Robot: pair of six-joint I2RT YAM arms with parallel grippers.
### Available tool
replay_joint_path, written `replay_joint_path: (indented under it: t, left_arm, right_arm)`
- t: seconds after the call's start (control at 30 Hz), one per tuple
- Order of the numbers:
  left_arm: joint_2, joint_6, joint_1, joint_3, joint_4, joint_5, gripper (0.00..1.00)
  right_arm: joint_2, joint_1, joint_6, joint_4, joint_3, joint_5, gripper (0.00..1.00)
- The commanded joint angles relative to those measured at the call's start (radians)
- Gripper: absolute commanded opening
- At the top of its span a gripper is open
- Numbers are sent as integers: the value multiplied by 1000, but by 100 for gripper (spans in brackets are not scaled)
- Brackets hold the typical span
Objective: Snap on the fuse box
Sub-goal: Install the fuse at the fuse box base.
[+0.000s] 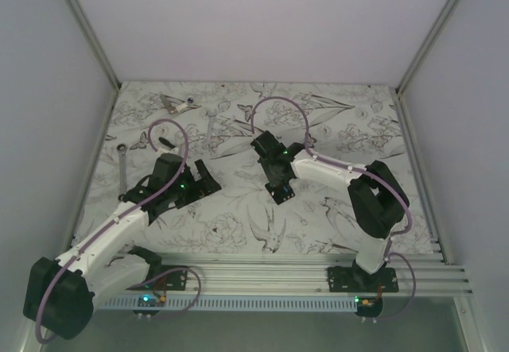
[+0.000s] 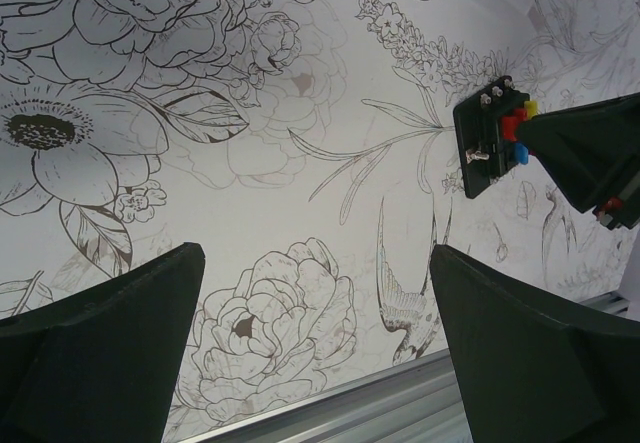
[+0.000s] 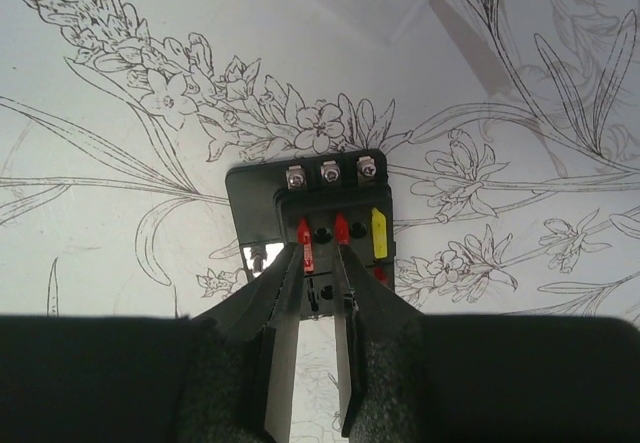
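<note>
Right claw [image 3: 320, 263]: narrowed to a slit, tips set on the fuse box [image 3: 258, 208]; whether anything is gripped cannot be told.
Fuse box: laid flat on the flowered sheet [image 2: 300, 163], directly under those tips.
Left claw [image 2: 315, 253]: spread wide, nothing held; fuse box seen well off, ahead and right.

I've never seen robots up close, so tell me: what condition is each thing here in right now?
Fuse box: flat on the table, fuses exposed.
Left pincer: open, empty, above the table.
Right pincer: nearly closed, tips at the fuse box; grip unclear.
Wrench: lying flat, away from both pincers.
</note>
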Motion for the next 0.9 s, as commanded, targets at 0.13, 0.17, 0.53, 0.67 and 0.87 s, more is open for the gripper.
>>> replay_joint_path:
  t: [0.13,0.17,0.53,0.67,0.87]
  left_arm:
    - [1,0,4,11,-23,7,100]
    - [0,1,5,11,-23,8,100]
    - [-5,0,6,10,-24,9,100]
    - [-4,0,6,10,-25,11,100]
    - [-8,-1,5,6,-25,15,100]
  right_arm:
    - [35,17,13,2,39,1,20]
    - [38,17,14,2,41,2,20]
    - [61,17,28,-14,33,4,1]
    - [77,6,37,-13,12,-30,0]
    - [112,-56,63,10,-67,-105,0]
